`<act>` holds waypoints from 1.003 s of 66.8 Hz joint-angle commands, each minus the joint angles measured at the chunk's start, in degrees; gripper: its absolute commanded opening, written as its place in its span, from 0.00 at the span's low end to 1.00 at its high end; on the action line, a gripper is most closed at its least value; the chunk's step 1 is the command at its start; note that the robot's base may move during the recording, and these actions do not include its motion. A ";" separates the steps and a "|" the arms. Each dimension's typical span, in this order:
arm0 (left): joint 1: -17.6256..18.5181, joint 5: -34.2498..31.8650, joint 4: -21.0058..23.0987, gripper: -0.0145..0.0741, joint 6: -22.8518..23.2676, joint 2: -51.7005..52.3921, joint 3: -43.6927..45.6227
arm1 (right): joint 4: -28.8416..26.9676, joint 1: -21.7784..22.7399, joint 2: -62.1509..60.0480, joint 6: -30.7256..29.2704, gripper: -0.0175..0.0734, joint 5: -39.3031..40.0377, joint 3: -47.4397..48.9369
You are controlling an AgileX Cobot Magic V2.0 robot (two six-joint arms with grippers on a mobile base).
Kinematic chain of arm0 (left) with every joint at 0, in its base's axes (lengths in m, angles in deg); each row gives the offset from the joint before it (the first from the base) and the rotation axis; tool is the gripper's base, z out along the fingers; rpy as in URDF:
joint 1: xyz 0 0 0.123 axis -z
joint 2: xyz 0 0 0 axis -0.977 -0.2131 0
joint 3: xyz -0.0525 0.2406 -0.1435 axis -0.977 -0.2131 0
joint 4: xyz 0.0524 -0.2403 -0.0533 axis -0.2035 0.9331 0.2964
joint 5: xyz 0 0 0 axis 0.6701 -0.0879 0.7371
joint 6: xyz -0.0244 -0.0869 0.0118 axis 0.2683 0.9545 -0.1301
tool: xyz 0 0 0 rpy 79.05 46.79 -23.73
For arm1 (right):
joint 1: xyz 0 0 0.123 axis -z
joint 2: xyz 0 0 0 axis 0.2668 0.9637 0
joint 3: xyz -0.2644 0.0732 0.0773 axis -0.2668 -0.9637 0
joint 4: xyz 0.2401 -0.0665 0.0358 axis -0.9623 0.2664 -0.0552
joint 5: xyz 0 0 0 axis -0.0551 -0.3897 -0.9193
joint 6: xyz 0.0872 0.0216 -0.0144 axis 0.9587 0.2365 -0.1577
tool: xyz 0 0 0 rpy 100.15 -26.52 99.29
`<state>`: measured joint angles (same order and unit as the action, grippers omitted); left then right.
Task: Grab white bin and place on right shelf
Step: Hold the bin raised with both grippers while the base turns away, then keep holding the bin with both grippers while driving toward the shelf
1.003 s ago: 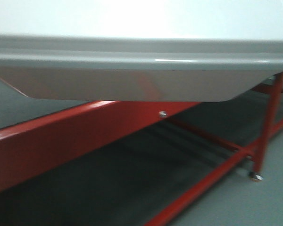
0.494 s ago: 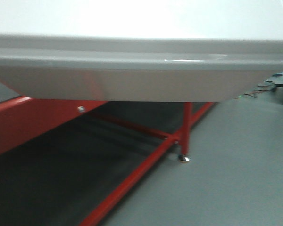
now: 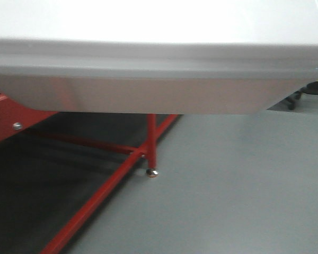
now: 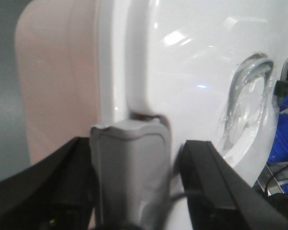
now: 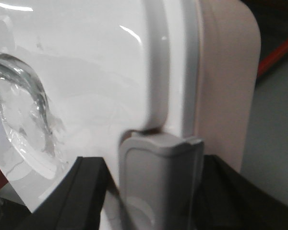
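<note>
The white bin (image 3: 159, 79) fills the top of the front view, hanging above the floor. Its glossy lid with the recessed handle shows in the left wrist view (image 4: 197, 72) and the right wrist view (image 5: 77, 81). My left gripper (image 4: 139, 148) is shut on the bin's end, its black fingers on either side of a grey latch (image 4: 129, 167). At the other end my right gripper (image 5: 153, 165) is shut the same way round a second grey latch (image 5: 158, 182). The right shelf is out of view.
A red-legged frame (image 3: 100, 190) stands low at the left on the grey floor (image 3: 238, 190), one foot near the middle. A dark object (image 3: 307, 94) sits far right under the bin's edge. Something blue (image 4: 284, 139) shows past the lid.
The red frame has slid steadily leftward across the front view, and more bare grey floor shows at the right. The bin keeps its place in the view, still held at both ends.
</note>
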<state>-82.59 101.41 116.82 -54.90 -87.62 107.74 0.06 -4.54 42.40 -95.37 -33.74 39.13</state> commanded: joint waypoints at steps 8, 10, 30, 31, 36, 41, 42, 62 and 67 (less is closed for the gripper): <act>1.09 10.54 9.42 0.43 -0.45 0.95 1.71 | -9.50 -0.57 -0.94 -0.54 0.56 -7.27 1.59; 1.09 10.54 9.42 0.43 -0.45 0.95 1.71 | -9.50 -0.57 -0.94 -0.54 0.56 -7.27 1.59; 1.09 10.54 9.42 0.43 -0.45 0.95 1.71 | -9.50 -0.57 -0.94 -0.54 0.56 -7.27 1.59; 1.09 10.54 9.42 0.43 -0.45 0.95 1.71 | -9.50 -0.57 -0.94 -0.54 0.56 -7.27 1.59; 1.09 10.54 9.42 0.43 -0.45 0.95 1.71 | -9.50 -0.57 -0.94 -0.54 0.56 -7.27 1.59; 1.09 10.54 9.42 0.43 -0.45 0.95 1.71 | -9.50 -0.57 -0.94 -0.54 0.56 -7.27 1.59; 1.09 10.54 9.42 0.43 -0.45 0.95 1.71 | -9.50 -0.57 -0.94 -0.54 0.56 -7.27 1.59; 1.09 10.54 9.42 0.43 -0.45 0.95 1.71 | -9.50 -0.57 -0.94 -0.54 0.56 -7.27 1.59; 1.09 10.54 9.42 0.43 -0.45 0.95 1.71 | -9.50 -0.57 -0.94 -0.54 0.56 -7.27 1.59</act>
<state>-82.59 101.50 116.82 -54.90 -87.53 107.74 0.06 -4.54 42.37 -95.41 -33.74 39.13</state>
